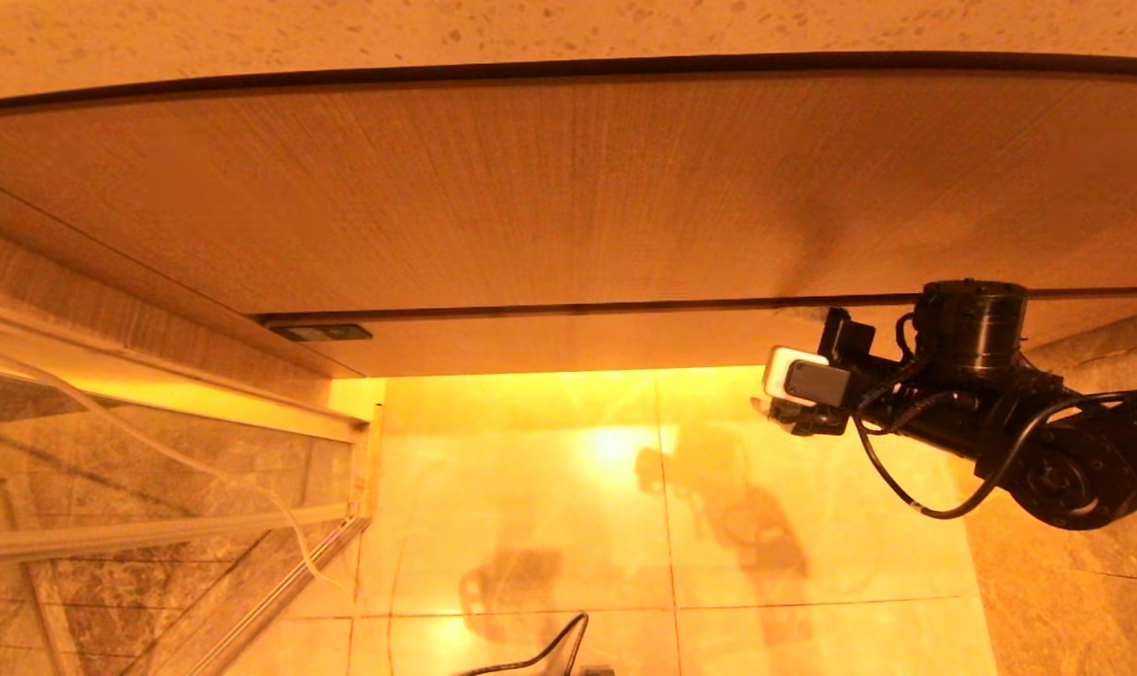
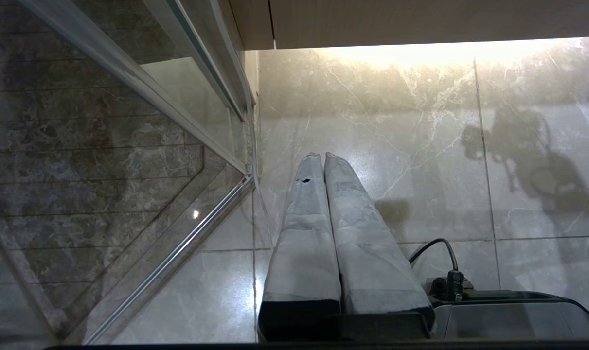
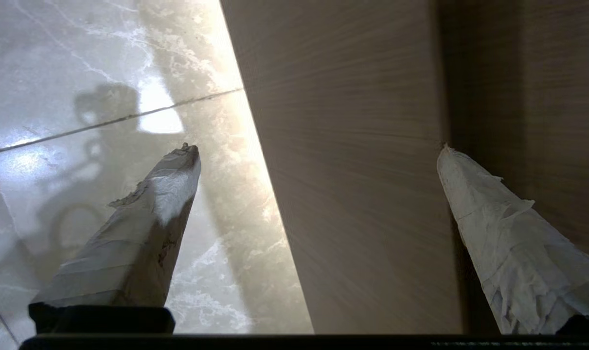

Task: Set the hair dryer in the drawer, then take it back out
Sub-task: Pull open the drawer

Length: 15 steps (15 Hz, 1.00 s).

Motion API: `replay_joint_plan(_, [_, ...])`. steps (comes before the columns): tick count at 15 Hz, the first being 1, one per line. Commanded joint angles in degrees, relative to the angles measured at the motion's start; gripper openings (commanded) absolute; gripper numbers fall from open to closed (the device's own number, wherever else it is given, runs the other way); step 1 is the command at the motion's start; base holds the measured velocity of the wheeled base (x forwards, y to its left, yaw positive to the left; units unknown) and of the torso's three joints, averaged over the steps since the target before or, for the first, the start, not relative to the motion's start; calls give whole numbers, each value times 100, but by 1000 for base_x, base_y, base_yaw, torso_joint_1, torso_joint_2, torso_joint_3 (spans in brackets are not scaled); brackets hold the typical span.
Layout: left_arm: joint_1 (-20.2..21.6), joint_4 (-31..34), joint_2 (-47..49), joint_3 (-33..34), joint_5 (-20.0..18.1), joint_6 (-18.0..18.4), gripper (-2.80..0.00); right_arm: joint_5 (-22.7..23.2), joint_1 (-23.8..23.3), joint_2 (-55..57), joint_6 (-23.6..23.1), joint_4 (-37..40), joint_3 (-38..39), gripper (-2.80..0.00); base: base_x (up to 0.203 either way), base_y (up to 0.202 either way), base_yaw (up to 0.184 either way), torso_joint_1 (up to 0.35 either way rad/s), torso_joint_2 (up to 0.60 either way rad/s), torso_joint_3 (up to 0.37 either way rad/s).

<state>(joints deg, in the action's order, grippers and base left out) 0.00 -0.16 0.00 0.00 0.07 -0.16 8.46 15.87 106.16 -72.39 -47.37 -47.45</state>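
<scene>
The hair dryer is out of view in every picture. The drawer (image 1: 568, 343) shows only as a narrow, handleless wood-grain front under the taller wood-grain panel (image 1: 530, 188), and it looks closed. My right arm (image 1: 981, 394) reaches in to the drawer front's right part. My right gripper (image 3: 318, 146) is open and straddles the drawer front (image 3: 352, 170): one taped finger (image 3: 163, 204) hangs over the floor side, the other finger (image 3: 489, 218) sits at the dark seam below the taller panel (image 3: 542, 97). My left gripper (image 2: 322, 156) is parked low over the floor, shut and empty.
A speckled stone countertop (image 1: 530, 28) tops the cabinet. A glass shower partition with a metal frame (image 1: 155, 469) stands on the left, close to the left gripper (image 2: 177, 97). Glossy marble floor tiles (image 1: 671, 516) lie below. A small dark fitting (image 1: 322, 332) sits at the drawer's left end.
</scene>
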Motion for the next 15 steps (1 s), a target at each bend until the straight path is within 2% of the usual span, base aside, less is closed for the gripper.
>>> replay_joint_plan(1, [0, -1, 0, 0, 1, -2, -280, 0, -5, -60, -23, -35, 21, 0, 0, 0, 0, 0, 0, 0])
replay_joint_plan(15, [0, -1, 0, 0, 1, -2, -280, -36, 1, 303, 44, -626, -79, 0, 0, 0, 0, 0, 0, 0])
